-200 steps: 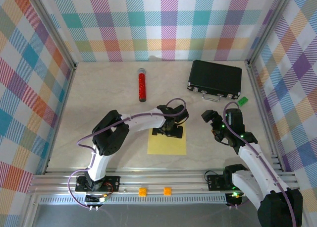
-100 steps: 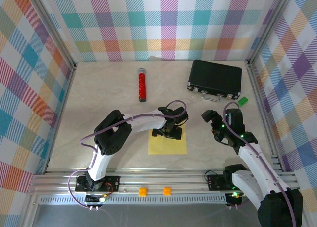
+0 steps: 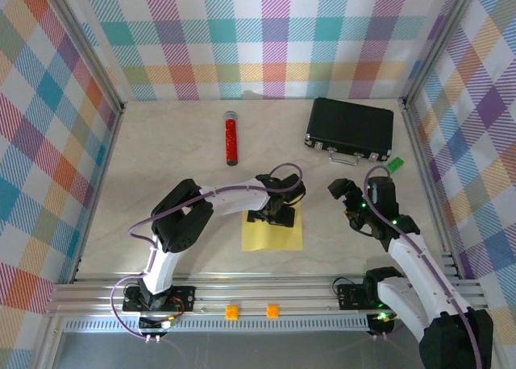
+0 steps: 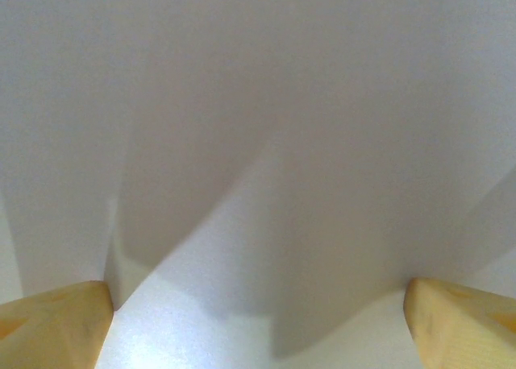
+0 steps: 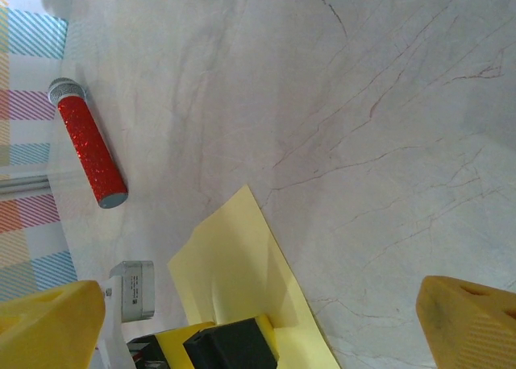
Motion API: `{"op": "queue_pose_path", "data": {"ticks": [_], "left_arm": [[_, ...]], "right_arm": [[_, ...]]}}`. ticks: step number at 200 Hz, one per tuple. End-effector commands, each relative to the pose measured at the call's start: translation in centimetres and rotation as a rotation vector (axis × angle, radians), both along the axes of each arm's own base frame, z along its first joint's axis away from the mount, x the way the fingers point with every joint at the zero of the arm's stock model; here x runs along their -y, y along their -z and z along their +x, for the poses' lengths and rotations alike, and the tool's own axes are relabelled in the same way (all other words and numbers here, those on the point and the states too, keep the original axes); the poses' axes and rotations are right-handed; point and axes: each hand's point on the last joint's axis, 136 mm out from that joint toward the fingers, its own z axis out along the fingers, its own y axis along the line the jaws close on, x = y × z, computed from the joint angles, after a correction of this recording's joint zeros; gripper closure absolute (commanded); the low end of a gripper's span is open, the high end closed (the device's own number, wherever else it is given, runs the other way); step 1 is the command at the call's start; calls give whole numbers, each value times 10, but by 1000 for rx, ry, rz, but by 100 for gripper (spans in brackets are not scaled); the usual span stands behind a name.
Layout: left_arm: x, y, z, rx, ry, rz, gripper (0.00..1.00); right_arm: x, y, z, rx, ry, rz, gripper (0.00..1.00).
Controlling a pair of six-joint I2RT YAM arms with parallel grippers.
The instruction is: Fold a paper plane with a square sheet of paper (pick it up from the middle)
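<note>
Barely any change from a second ago: the square sheet of paper (image 3: 272, 237) just pulls in a touch under the left gripper (image 3: 273, 217), parked on its far-middle, jaws spread. Looks like the pick-up step; next it needs to pinch. Right gripper (image 3: 345, 203) waits open nearby.

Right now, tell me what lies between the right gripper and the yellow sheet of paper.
Nothing: the top external view shows bare tabletop between the right gripper and the square sheet of paper. The right wrist view shows the same.
</note>
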Motion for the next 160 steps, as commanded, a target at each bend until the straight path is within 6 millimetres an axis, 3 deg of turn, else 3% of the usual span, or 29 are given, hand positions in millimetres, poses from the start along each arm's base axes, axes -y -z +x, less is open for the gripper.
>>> {"op": "queue_pose_path", "data": {"ticks": [1,46,72,118,160], "left_arm": [[-5,10,-12,-30,14,13,11],[-1,-15,-4,84,16,-108,31],[-4,-24,0,125,4,-138,43],[-4,-43,7,161,-26,-281,49],[19,-79,14,133,-47,-685,52]], "right_arm": [[1,-2,-1,10,-5,-1,1],[2,-10,-2,35,-30,-36,1],[-8,-26,1,104,-107,-23,1],[-26,-46,0,175,-235,1,1],[-33,-53,1,218,-255,46,1]]}}
